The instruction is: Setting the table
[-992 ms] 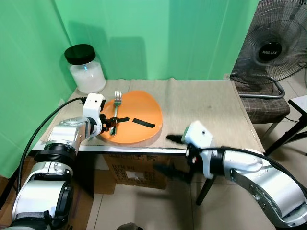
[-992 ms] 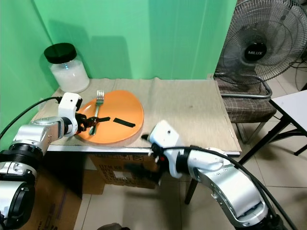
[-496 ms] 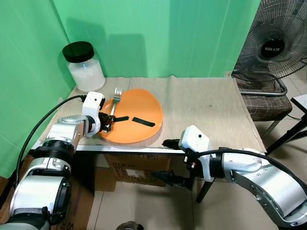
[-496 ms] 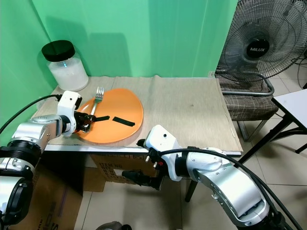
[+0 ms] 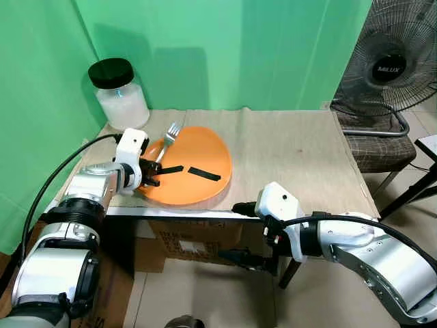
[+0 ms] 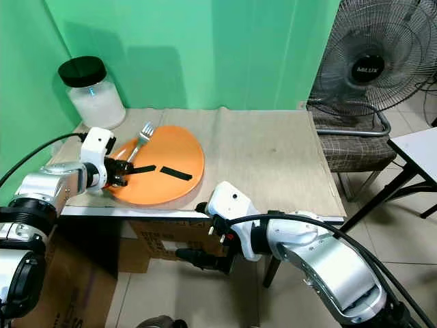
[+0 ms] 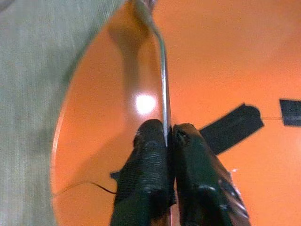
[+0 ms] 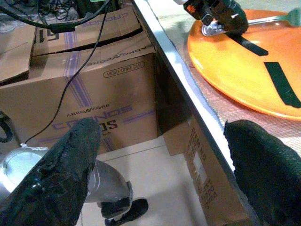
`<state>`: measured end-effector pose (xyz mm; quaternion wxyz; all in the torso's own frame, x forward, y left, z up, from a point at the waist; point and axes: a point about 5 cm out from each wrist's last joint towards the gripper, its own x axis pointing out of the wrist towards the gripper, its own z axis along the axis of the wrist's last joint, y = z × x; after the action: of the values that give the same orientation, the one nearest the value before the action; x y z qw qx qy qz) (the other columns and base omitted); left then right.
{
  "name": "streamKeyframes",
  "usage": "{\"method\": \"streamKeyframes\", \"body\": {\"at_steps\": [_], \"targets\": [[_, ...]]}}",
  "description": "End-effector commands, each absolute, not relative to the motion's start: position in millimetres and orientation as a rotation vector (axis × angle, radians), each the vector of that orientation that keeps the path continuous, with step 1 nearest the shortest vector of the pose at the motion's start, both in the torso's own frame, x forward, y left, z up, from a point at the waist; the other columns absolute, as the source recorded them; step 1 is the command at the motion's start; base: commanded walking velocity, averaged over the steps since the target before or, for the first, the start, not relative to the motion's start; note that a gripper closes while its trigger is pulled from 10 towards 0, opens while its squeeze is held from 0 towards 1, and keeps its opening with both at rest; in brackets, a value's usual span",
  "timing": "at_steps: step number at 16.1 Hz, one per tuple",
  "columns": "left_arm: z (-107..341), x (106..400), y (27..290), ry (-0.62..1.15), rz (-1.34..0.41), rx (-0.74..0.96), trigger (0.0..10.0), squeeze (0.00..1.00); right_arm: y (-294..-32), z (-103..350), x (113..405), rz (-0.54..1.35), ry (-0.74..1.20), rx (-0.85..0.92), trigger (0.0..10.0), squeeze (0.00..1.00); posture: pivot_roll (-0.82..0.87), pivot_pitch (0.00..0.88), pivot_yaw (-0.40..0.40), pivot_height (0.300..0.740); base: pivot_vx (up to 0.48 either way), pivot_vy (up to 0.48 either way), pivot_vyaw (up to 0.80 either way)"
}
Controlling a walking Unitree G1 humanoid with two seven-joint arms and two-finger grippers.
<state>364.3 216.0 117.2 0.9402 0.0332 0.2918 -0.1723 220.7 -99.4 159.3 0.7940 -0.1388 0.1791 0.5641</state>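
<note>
Since the earlier frame my left tool, clamped on the fork, has tilted its tines off the orange plate, where the thin handle may slip, while my right tool hangs apart above bench height, just off the front edge beside that plate.

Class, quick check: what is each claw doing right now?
Left claw: closed on the fork over the orange plate.
Right claw: open, holding nothing, above table height, just off the front edge.
</note>
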Motion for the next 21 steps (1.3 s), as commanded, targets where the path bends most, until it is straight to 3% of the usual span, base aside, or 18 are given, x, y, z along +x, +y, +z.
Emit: {"method": "streamKeyframes", "body": {"at_steps": [1,12,17,21], "targets": [[105,357,221,0.656,-0.335,0.071,0.0,0.0,-96,161,218,1.229,0.38,-0.303,10.0,1.0,-0.05,0.08,0.069,0.74,0.0,0.0,0.0],[114,361,223,0.582,-0.309,0.017,0.0,0.0,-94,161,220,1.255,0.375,-0.321,10.0,1.0,-0.04,0.055,0.05,0.74,0.0,0.0,0.0],[128,353,231,0.436,-0.292,0.014,0.0,0.0,-91,158,218,1.218,0.355,-0.301,10.0,1.0,-0.03,0.035,0.082,0.74,0.0,0.0,0.0],[155,345,216,0.209,-0.332,-0.001,0.0,0.0,-93,158,229,1.104,0.304,-0.296,10.0,1.0,-0.03,0.029,0.076,0.74,0.0,0.0,0.0]]}}
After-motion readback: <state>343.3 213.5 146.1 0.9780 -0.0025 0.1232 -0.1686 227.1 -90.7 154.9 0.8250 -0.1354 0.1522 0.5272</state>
